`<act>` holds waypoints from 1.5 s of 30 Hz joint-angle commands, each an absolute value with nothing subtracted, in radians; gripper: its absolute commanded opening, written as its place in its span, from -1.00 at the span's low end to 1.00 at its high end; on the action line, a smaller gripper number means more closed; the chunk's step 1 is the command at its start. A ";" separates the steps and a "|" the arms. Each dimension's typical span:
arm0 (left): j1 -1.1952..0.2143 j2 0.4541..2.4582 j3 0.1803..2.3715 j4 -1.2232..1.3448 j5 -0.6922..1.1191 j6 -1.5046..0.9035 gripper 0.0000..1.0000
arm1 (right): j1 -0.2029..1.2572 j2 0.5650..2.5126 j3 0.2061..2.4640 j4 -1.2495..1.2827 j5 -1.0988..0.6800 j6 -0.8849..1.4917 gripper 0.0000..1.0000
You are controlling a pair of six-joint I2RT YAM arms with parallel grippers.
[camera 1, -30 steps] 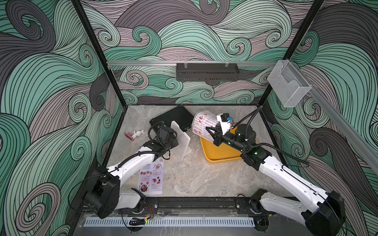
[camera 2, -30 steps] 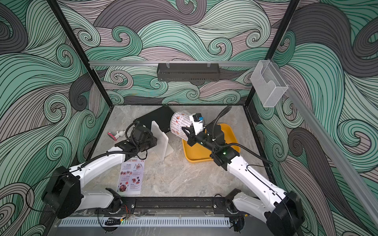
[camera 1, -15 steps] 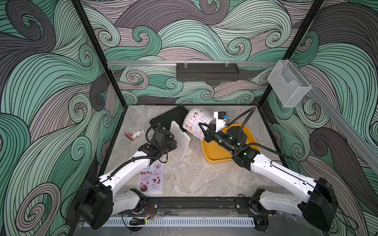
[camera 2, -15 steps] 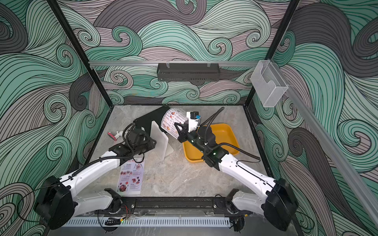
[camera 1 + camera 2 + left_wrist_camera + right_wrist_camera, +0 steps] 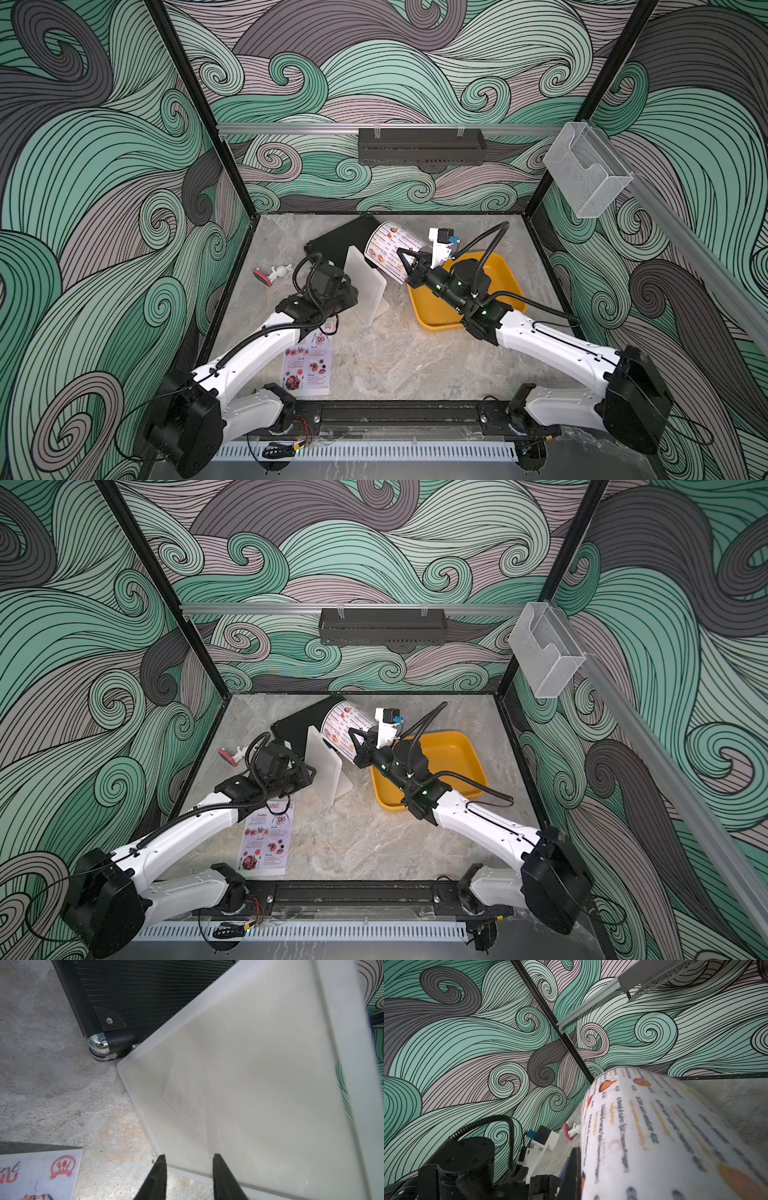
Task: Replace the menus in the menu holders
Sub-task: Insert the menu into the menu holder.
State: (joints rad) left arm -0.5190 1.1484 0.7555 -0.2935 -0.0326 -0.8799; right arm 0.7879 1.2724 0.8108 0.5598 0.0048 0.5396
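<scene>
Top views both show the grey marbled table [image 5: 395, 361], with the arm bases along its near edge. At the back lies a black briefcase [image 5: 338, 241], partly covered by paper and by the holder. A yellow tray [image 5: 505, 276] sits on the right side, much of it hidden under the right arm.

The menu holder [image 5: 368, 291], a frosted white sleeve, stands upright near the middle, just in front of the briefcase. Whether the two touch is hard to judge.

The white two-column menu [image 5: 388, 249] is in the air, curled into an arch over the briefcase, beside the holder's top edge. Whether its lower edge is inside the sleeve cannot be told. The right gripper [image 5: 405, 259] is pressed together on this sheet's edge. In the right wrist view the print is blurred and no title can be read.

The pinkish menu [image 5: 309, 365] lies flat on the table by the left arm, its far end under that arm's wrist. The left wrist view cuts it down to one corner with red letters.

The left gripper [image 5: 188, 1176] has its fingers spread, with the holder's edge showing between them. Contact with the panel cannot be told, and both top views hide the fingertips behind the wrist.

A faint reddish print [image 5: 182, 1103] shows through the frosted panel, too dim to place inside or behind it. A small white figure with a red base [image 5: 272, 274] lies toward the table's left side.
</scene>
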 commanded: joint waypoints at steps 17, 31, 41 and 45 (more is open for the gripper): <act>-0.514 1.147 0.764 -0.284 -0.014 -0.893 -0.27 | 0.796 1.112 0.720 0.405 -0.009 0.528 -1.00; -0.514 1.150 0.767 -0.284 -0.012 -0.894 -0.27 | 0.796 1.125 0.719 0.372 -0.005 0.523 -1.00; -0.515 1.143 0.776 -0.296 -0.016 -0.893 -0.27 | 0.796 1.214 0.815 0.342 -0.038 0.447 -1.00; -0.514 1.132 0.774 -0.305 -0.027 -0.890 -0.27 | 0.794 1.280 0.856 0.367 -0.058 0.416 -1.00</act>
